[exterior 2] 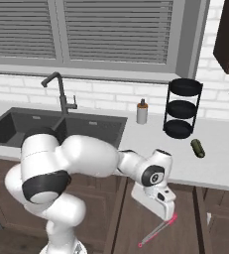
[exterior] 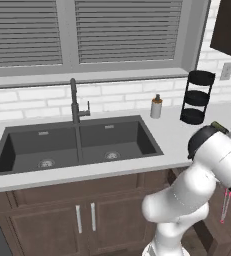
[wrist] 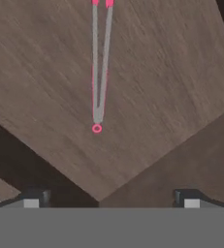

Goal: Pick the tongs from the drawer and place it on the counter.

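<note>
The tongs are a thin grey and pinkish-red utensil lying flat on the wood floor of the open drawer, with the ringed end nearest the hand. In the right base view the tongs lie slantwise in the drawer, just below the white hand. My gripper hangs above them, open wide, with nothing between its fingertips. The tongs show as a red sliver beside the arm in the left base view. The grey-white counter runs above the drawer.
A dark double sink with a faucet is set into the counter. A soap dispenser, a black three-tier rack and a green vegetable stand on the counter to the right. Cabinet doors with vertical handles sit under the sink.
</note>
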Controlling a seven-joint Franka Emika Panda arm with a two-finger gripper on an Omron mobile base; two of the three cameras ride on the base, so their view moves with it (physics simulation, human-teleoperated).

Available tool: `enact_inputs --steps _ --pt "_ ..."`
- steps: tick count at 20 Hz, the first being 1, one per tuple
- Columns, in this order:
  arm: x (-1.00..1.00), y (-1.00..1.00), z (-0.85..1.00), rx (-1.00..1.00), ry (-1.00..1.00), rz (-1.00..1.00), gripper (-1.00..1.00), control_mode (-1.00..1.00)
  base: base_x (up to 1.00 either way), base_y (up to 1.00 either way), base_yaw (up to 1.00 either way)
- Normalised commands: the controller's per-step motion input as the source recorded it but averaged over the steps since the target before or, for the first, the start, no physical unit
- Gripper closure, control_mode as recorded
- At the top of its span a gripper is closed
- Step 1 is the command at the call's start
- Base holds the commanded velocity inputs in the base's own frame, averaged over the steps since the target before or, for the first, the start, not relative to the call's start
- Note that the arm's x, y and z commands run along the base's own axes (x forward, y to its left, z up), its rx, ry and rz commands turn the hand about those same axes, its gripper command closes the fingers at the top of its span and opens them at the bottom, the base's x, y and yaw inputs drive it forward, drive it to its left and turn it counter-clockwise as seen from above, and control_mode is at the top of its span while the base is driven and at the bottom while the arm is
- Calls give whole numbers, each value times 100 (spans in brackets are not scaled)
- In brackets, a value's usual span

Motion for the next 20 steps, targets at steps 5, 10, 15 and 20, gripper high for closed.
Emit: enact_inputs --steps 5,10,15,20 --pt "27 -49 -48 2 6 0 -100 -100 0 0 0" --pt "30 -50 -44 7 0 0 -100 -100 0 0 0" --pt "40 -28 -22 5 0 0 -100 -100 0 0 0" --pt "46 -14 0 3 0 0 -100 -100 0 0 0"
